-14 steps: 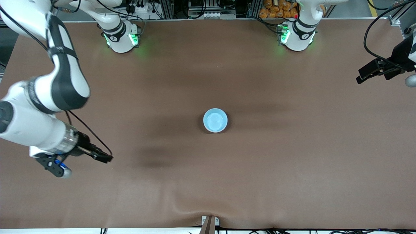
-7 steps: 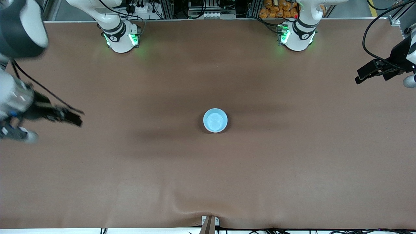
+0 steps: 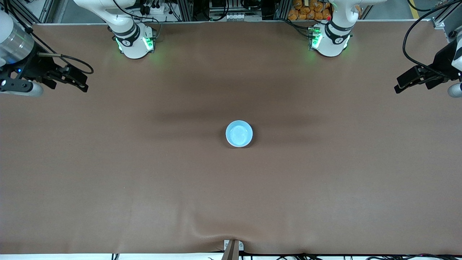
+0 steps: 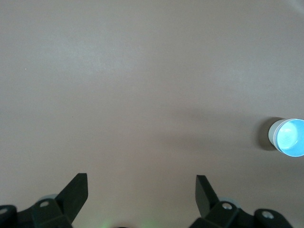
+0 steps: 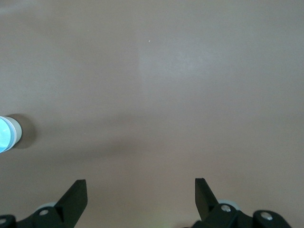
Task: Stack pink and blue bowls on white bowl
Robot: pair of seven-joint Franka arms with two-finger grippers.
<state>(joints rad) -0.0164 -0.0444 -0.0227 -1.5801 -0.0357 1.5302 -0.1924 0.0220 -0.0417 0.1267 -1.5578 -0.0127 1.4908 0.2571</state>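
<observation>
The light blue bowl sits upright in the middle of the brown table. It also shows in the left wrist view and at the edge of the right wrist view. A whitish wall shows below its rim; I cannot tell which bowl that is. The pink bowl is hidden or out of view. My right gripper is open and empty, up over the right arm's end of the table; its own view shows it too. My left gripper is open and empty over the left arm's end, as its own view also shows.
The two arm bases stand along the table edge farthest from the front camera. A small bracket sits at the nearest edge, where the table cover wrinkles. Cables trail from both wrists.
My right arm has swung away from the part of the table nearer the front camera toward the bases' side, at its own end. The left arm and the bowl have stayed put.
</observation>
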